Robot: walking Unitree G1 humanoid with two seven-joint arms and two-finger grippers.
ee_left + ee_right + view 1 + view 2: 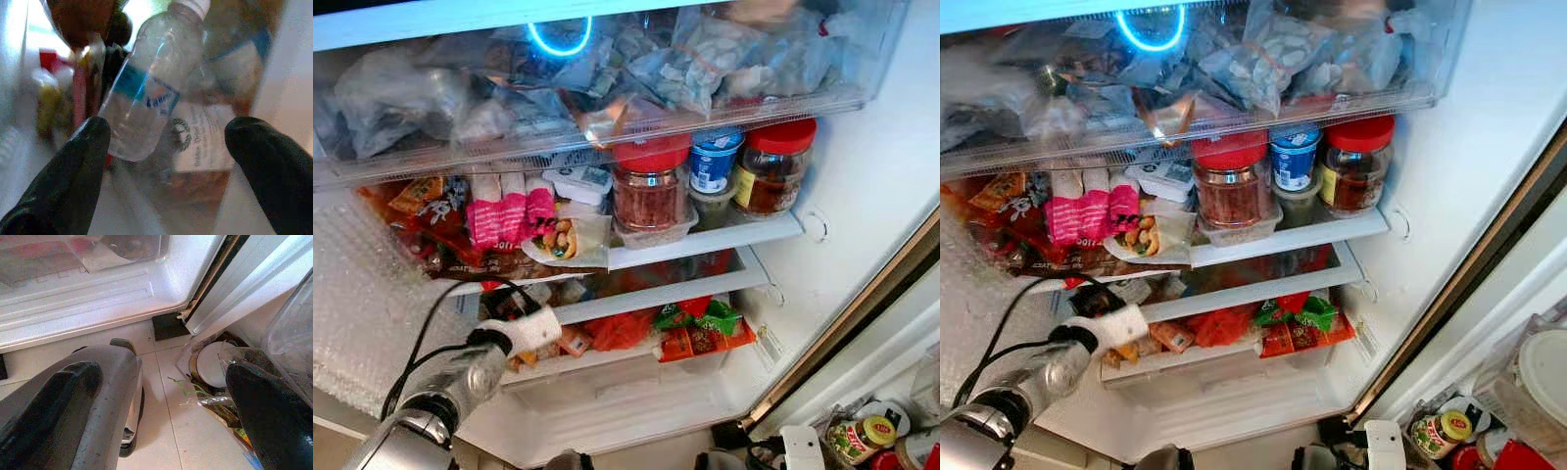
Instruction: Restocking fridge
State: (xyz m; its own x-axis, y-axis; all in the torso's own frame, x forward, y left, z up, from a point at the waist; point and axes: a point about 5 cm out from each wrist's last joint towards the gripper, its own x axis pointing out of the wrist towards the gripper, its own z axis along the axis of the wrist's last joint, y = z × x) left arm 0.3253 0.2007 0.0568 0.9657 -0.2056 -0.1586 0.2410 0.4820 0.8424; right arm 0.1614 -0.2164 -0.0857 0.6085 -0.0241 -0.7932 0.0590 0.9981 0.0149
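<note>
Left tool (pixel 164 147), fingers wide, reaches into the open white fridge (pixel 862 196) at seven o'clock, a clear plastic water bottle (pixel 146 93) between them; right tool (pixel 161 406) spread wide above the tiled floor (pixel 156 440).

The left arm (pixel 450 392) is silver metal with black cables, a white wrist wrap, and black fingers (pixel 63 181).

Clear plastic water bottle (pixel 146 93), blue label, white cap, tilted among packed fridge (pixel 862 196) goods

Two jars (pixel 651 186) (pixel 771 166) on fridge shelf (pixel 705 242), tub (pixel 713 162) between them, packets (pixel 700 331) on shelf below
</note>
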